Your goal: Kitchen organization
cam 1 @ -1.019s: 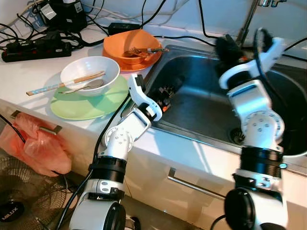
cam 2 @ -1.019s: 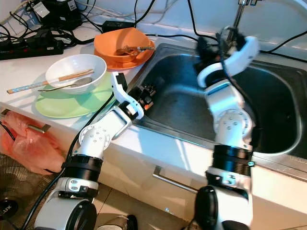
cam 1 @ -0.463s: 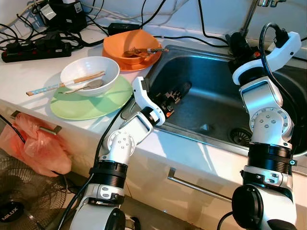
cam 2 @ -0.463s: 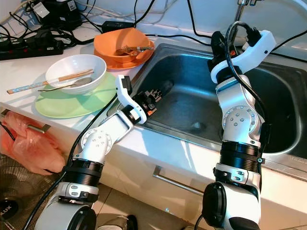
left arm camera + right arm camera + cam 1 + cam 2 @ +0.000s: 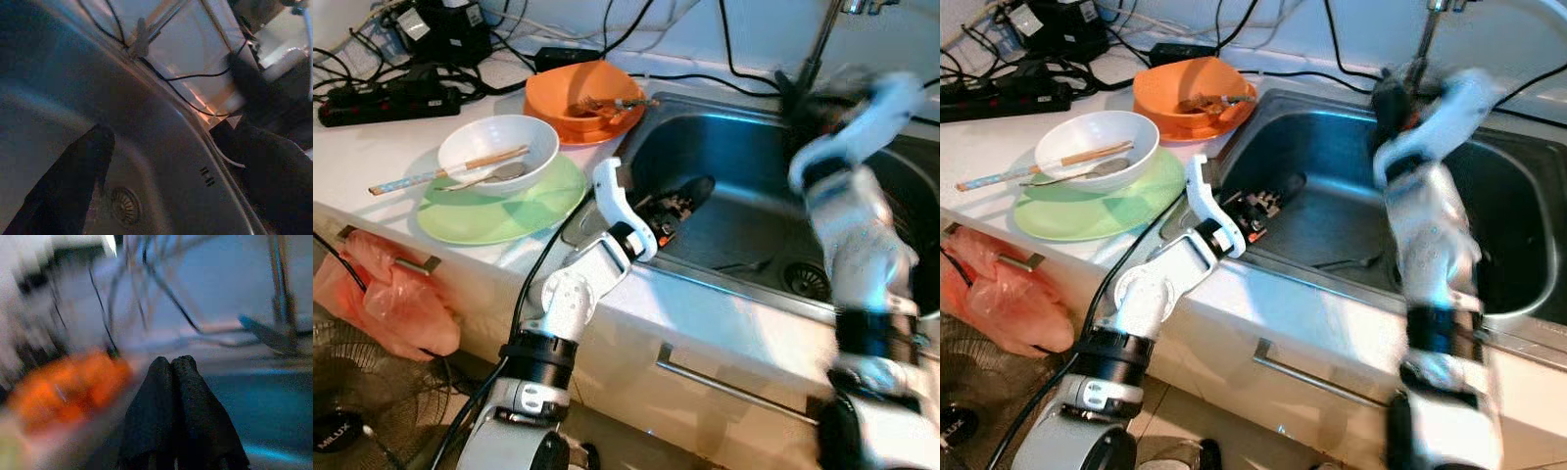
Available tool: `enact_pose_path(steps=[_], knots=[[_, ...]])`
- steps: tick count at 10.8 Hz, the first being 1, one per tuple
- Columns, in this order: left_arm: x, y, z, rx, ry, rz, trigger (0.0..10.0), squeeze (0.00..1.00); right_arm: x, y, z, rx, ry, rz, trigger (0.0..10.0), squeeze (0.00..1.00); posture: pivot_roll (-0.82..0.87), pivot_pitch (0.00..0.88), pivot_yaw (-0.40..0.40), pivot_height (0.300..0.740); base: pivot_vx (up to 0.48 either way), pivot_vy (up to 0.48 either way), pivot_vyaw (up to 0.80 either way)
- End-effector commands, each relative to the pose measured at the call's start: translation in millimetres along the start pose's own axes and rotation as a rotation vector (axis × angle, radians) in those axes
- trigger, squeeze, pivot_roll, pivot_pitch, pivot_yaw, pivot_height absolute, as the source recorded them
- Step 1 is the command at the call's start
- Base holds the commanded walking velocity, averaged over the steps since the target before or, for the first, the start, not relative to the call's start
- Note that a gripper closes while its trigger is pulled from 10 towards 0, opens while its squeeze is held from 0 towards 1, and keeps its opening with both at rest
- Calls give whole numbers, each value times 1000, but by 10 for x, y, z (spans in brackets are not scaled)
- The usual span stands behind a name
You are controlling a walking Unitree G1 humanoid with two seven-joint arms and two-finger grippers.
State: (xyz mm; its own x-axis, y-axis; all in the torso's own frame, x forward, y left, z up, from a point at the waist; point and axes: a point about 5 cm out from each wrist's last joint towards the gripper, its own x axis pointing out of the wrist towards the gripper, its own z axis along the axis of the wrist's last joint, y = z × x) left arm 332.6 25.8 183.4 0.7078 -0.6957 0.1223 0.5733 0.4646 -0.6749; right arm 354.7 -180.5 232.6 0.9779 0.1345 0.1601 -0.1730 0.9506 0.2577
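A stainless-steel sink basin was shown at centre right, with the dishes to its upper left on the white countertop: a white bowl holding wooden chopsticks and a metal spoon on a pale green plate, and behind them an orange bowl with utensils laid in it. All of these were left untouched.

Compared with the view half a second before, the left gripper had been carried further over the near rim into the basin, and the right gripper had been swung at the upper right beside the tap stem; its arm was smeared by motion. It was judged that both arms were being repositioned and that no dish had yet been taken up.

In the left wrist view the left gripper's fingers were seen spread wide with nothing between them, at the left side of the basin. In the right wrist view the right gripper's fingers were pressed together, empty.

The right forearm and the right wrist picture were heavily blurred. The tap's upper part was cut off by the frame edge, and a thin dark object on the basin floor could not be identified.
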Motion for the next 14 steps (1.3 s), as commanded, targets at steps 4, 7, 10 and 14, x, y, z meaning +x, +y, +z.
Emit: enact_pose_path(steps=[4,7,10,14], knots=[[-3,-81,14,162,0,-23,10000,1000,-141,-61,-224,-318,90,79,10000,1000,-26,83,60,740,0,0,0],[-53,-128,191,532,-34,47,10000,0,-197,-64,-298,-411,91,112,10000,1000,-13,74,62,740,0,0,0],[-291,-142,597,903,-250,242,10000,0,-232,22,-350,-420,98,196,10000,1000,9,66,58,740,0,0,0],[-719,-156,1038,1218,-565,522,10000,0,-288,171,-374,-408,114,355,10000,1000,30,53,53,740,0,0,0]])
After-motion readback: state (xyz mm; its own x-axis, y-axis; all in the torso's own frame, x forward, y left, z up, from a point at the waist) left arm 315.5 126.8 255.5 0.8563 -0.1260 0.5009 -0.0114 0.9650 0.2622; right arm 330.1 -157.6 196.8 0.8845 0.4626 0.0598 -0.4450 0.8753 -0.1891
